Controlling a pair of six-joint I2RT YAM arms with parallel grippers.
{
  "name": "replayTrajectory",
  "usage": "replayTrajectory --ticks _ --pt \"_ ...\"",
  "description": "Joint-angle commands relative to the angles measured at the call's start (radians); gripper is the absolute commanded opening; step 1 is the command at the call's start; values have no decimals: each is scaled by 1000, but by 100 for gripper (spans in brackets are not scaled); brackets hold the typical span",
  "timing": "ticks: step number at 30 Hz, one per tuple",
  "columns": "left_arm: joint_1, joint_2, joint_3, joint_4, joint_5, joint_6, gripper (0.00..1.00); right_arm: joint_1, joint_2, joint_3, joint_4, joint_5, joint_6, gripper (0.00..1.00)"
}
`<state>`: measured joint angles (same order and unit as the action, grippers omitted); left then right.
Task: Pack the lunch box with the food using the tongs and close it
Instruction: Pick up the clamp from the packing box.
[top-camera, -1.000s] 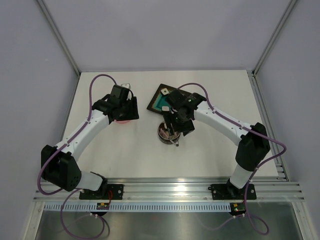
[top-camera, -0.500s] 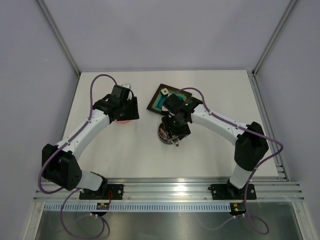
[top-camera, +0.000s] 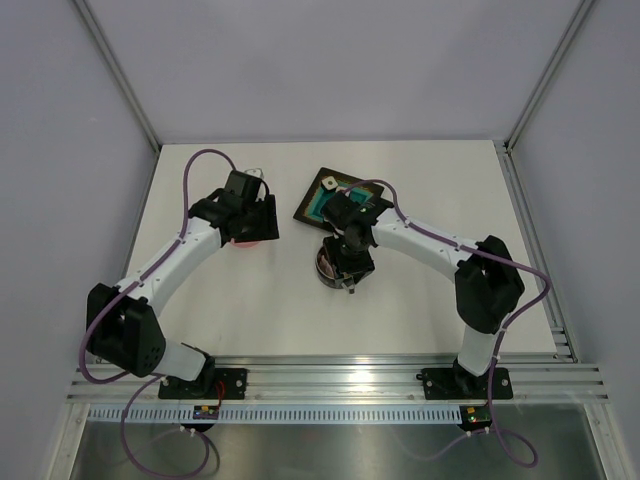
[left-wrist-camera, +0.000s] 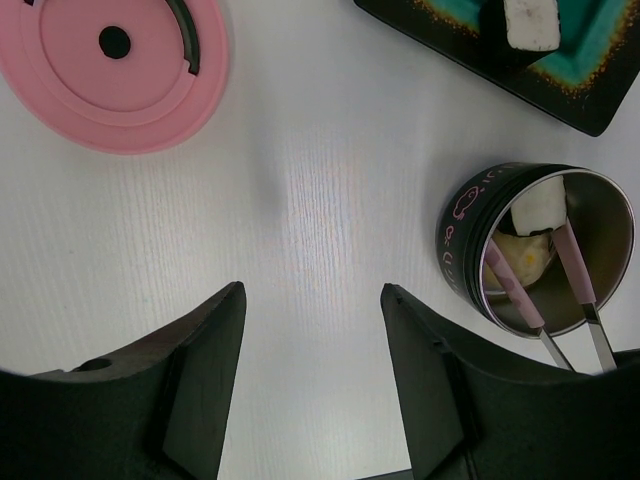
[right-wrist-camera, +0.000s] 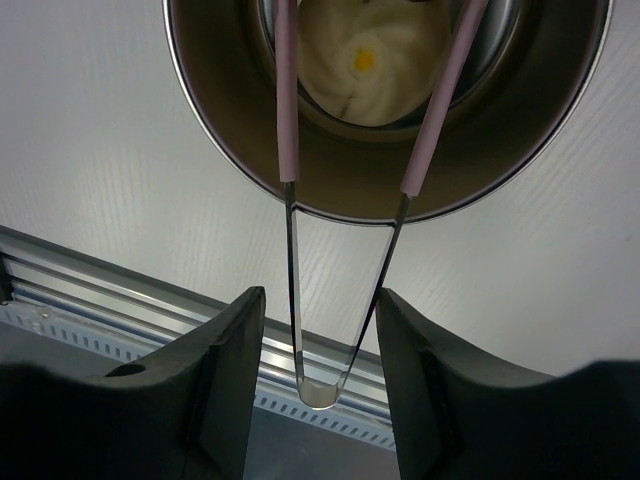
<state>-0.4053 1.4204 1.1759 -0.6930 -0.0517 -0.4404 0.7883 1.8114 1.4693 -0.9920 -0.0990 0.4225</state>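
- The right gripper (right-wrist-camera: 320, 300) has the tongs (right-wrist-camera: 292, 250) between its open fingers (right-wrist-camera: 225, 370), one finger beside each thin arm, not yet gripping them; the joined end sits back toward the wrist and the pink-sleeved tips reach out ahead of the fingertips
- The lunch box (right-wrist-camera: 220, 130) stands straight ahead of the right fingers, and the tong tips dip inside it on either side of a round beige piece of food (right-wrist-camera: 365, 55) lying on its bottom; a white piece (left-wrist-camera: 540, 205) rests near the tips
- The left gripper (left-wrist-camera: 312, 295) stands open and empty; the pink lid (left-wrist-camera: 110, 80) lies flat on the table (left-wrist-camera: 320, 180), ahead of its fingers and off to their left, well apart from the lunch box, which is ahead and to their right
- The dark tray (left-wrist-camera: 470, 60) lies beyond the lunch box from the left fingers, with at least two white cubes (left-wrist-camera: 530, 22) on it, so the packing looks partly done and the lid is not yet on
- The tongs are probably thin, springy and slick, so a hold partway along both arms gives the best control of the tips; too hard a squeeze would cross them
- The food looks soft and light, likely to squash or slip, so it wants a gentle pinch across its middle
- The steel box seems light and may slide or tip if the tongs push on its wall
- The lid looks stiff, flat and thin, best taken by its edge
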Motion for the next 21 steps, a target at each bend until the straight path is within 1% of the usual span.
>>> replayTrajectory --ticks 1,7,10,11,18,21 --pt "5 3 5 38 13 14 61 11 12 20 10 5 -1 56" --pt "5 8 7 39 19 16 61 11 14 16 9 36 7 56" --pt "5 5 5 38 19 14 61 11 5 17 13 33 12 46" --pt "5 3 7 36 18 14 61 11 0 19 12 33 13 41" --pt "5 -1 2 35 13 14 61 11 -34 49 -22 31 21 29" --pt "5 -5 2 35 13 14 61 11 -52 65 -45 42 27 28"
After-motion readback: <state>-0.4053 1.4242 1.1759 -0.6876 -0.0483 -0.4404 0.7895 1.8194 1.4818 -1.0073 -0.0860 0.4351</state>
